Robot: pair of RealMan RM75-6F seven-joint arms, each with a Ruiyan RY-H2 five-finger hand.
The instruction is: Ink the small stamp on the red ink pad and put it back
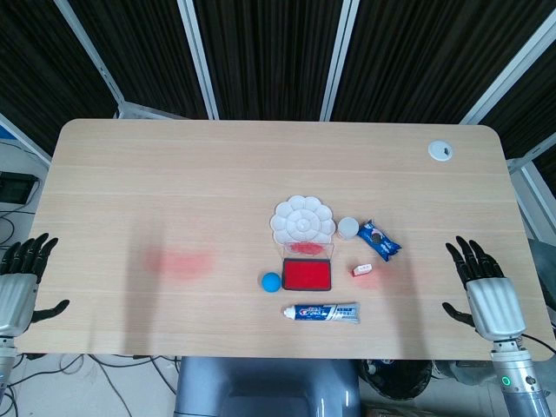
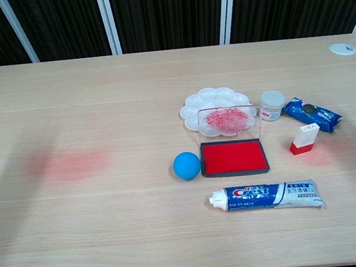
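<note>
While both hands are held above the left and right sides of the wooden table [image 1: 174, 174], neither holds anything: the left hand [image 1: 22, 278] and the right hand [image 1: 485, 288] both have their fingers spread wide. Taking the red ink pad [image 2: 233, 156] as landmark, its clear lid stands open at its far edge, and a white flower-shaped paint palette [image 2: 216, 104] lies just behind it. A Crest toothpaste tube [image 2: 267, 196] lies in front of the pad. A blue snack packet [image 2: 312, 113] sits to its right and further back. A blue ball [image 2: 187, 165] rests just left of it. A small white jar [image 2: 272, 105] stands behind its right corner. The small stamp [image 2: 305, 139] stands upright just right of the pad, untouched.
</note>
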